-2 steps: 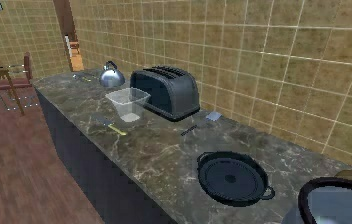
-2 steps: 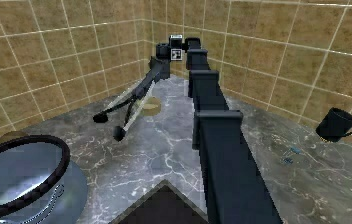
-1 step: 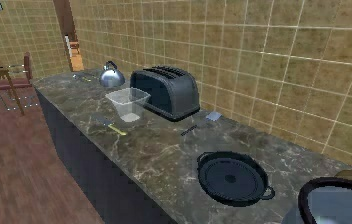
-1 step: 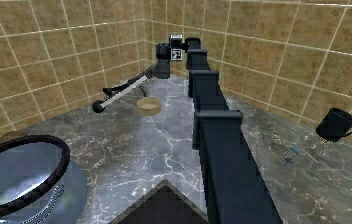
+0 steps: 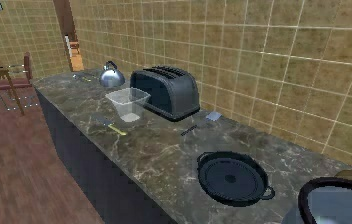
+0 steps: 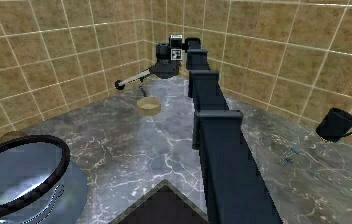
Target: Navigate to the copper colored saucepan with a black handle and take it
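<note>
A small copper-coloured round pan [image 6: 149, 103] sits on the dark marble counter [image 6: 134, 140], close to the tiled corner. My arm [image 6: 219, 130] reaches out over the counter to two white marker squares [image 6: 176, 41]. The gripper [image 6: 126, 83] extends left of them, its thin fingers [image 6: 136, 78] just above the pan in the arm side view. The pan rests on the counter by the gripper's far end, so I cannot tell whether the gripper holds anything or touches the pan.
A large grey pot [image 6: 24, 175] with a black rim stands near the arm side view's bottom left, and a black mug [image 6: 336, 122] at its right. Along the counter [image 5: 154, 150] ahead stand a kettle [image 5: 111, 75], a black toaster [image 5: 166, 90], a clear tub [image 5: 128, 102] and a black frying pan [image 5: 232, 178].
</note>
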You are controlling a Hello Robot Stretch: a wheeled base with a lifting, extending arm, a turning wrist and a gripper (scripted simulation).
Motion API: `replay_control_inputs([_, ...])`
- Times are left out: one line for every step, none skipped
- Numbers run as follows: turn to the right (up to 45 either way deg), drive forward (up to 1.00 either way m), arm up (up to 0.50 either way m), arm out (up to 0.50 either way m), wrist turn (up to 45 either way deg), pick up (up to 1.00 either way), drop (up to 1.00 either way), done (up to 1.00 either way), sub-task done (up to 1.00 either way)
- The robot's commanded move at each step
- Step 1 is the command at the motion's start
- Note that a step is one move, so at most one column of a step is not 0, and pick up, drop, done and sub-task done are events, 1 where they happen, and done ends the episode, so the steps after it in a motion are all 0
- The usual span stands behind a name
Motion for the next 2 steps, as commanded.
replay_control_inputs([0.0, 0.0, 0.0, 0.0, 18.0, 0.0, 0.0, 0.0, 0.0])
replay_control_inputs([0.0, 0.0, -0.12, 0.0, 0.0, 0.0, 0.0, 0.0, 0.0])
